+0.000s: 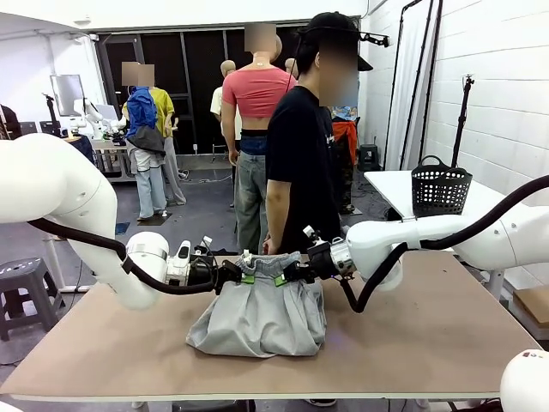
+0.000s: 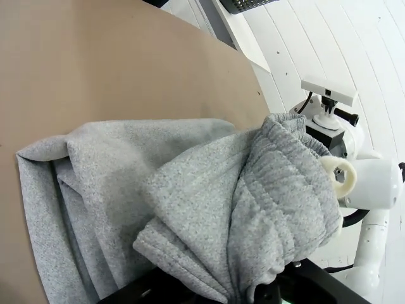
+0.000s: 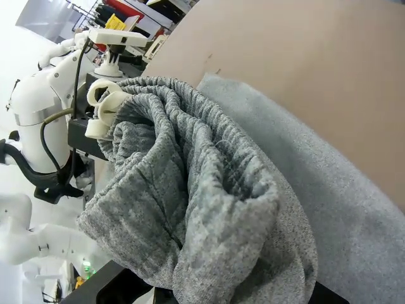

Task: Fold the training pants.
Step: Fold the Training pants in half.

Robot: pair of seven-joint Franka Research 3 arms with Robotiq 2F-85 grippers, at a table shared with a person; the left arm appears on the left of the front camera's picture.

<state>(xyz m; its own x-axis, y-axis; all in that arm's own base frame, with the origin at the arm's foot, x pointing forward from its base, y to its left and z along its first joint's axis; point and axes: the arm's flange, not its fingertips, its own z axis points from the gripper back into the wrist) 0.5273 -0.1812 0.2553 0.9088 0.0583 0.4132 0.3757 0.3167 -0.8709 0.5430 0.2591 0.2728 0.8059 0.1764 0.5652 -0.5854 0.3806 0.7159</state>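
The light grey training pants [image 1: 262, 316] lie bunched on the brown table [image 1: 446, 326], with their gathered waistband lifted off it. My left gripper [image 1: 246, 276] is shut on the waistband's left end and my right gripper [image 1: 280, 276] is shut on its right end, close together above the table's middle. In the left wrist view the pants [image 2: 190, 209] drape from my hidden fingertips toward the table, with the right arm [image 2: 357, 183] just beyond. In the right wrist view the ribbed waistband [image 3: 190, 183] folds over my fingers, and the left arm [image 3: 44, 120] is behind it.
A person [image 1: 304, 163] in a black shirt stands at the table's far edge, right behind the grippers. A black mesh basket [image 1: 440, 189] sits on a white table at the back right. A grey stool [image 1: 21, 283] stands at the left.
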